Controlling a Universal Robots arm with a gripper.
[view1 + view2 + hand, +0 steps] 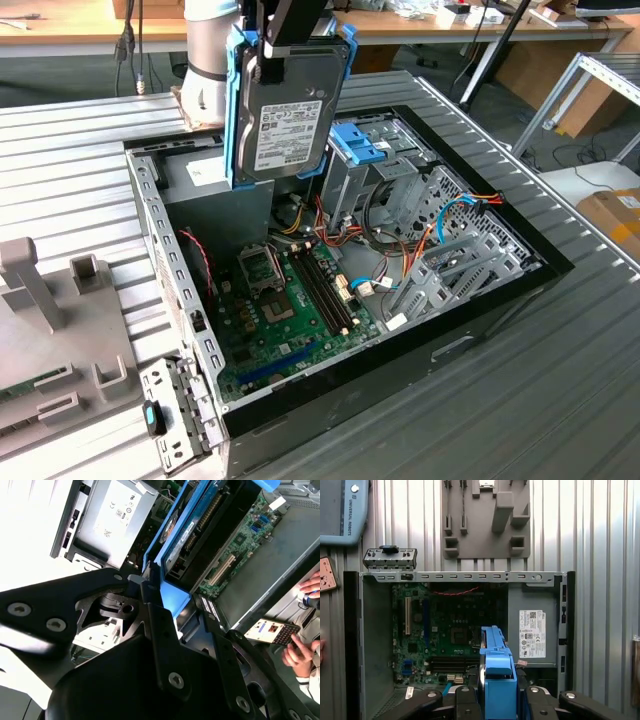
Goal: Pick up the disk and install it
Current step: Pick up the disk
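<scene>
The disk (290, 115) hangs upright above the open computer case (470, 340). It is a grey metal drive with a white label in a light blue carrier bracket. My gripper (292, 45) is shut on its top edge. In the exterior view the disk is over the back of the case, just left of the metal drive cage (385, 170) with its blue latch (362, 142). In the first wrist view the disk's blue carrier (497, 677) stands edge-on between my black fingers (465, 702). In the second wrist view the disk (187, 527) runs away from the gripper (182, 607).
Inside the case lie a green motherboard (290, 300), bundled cables (400, 260) and a power supply (532, 632). A grey fixture tray (70, 300) sits at the exterior view's left on the ribbed metal table (560, 400). A person's hand (300, 657) holds a device beside the case.
</scene>
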